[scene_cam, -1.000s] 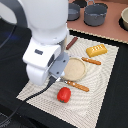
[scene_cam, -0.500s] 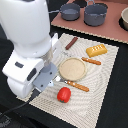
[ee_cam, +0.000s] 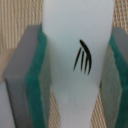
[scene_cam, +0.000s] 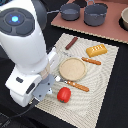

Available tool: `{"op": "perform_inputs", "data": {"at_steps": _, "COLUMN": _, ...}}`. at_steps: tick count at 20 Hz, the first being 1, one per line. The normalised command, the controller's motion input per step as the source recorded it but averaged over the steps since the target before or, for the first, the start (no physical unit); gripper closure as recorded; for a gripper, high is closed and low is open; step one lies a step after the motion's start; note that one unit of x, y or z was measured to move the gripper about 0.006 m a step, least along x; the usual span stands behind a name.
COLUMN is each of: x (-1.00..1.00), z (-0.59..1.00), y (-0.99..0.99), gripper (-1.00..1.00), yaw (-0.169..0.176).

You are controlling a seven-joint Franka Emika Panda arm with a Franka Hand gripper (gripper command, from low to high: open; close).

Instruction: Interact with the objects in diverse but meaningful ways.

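Now the arm fills the exterior view's left more than it did half a second ago, its white bulk lower and closer to the camera, covering the near left part of the woven placemat. The claw shows at the lower end of that bulk in the exterior view. In the wrist view, its green-padded fingers stand on either side of a white fish-like piece with black curved marks, pinching it between them, the mat's weave behind.

On the mat, the things lie as they did before. The red tomato sits just beside the arm's lower edge, near the mat's front. The round tan plate is at the centre, with an orange-handled utensil along its near side and another beyond it. The yellow ridged bread loaf lies toward the exterior view's right, and the dark reddish-brown sausage stick lies tilted at the mat's far edge.

Two grey pots stand on the brown board at the back of the dark table.
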Motion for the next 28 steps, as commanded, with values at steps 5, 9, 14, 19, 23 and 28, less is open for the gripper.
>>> {"op": "perform_inputs", "data": {"at_steps": 5, "x": -0.19, "z": -0.09, "y": -0.05, "gripper": -1.0, "yaw": 0.0}}
{"op": "perform_inputs", "data": {"at_steps": 9, "x": -0.26, "z": 0.47, "y": 0.04, "gripper": -1.0, "yaw": -0.008}}
{"op": "perform_inputs", "data": {"at_steps": 14, "x": -0.1, "z": 0.93, "y": 0.45, "gripper": -1.0, "yaw": -0.002}}
{"op": "perform_inputs", "data": {"at_steps": 19, "x": 0.25, "z": 0.99, "y": 0.66, "gripper": -1.0, "yaw": 0.0}}
{"op": "perform_inputs", "data": {"at_steps": 23, "x": 0.77, "z": 1.0, "y": 0.68, "gripper": -1.0, "yaw": -0.002}}
{"op": "perform_inputs", "data": {"at_steps": 28, "x": 0.84, "z": 0.77, "y": 0.63, "gripper": -1.0, "yaw": 0.0}}
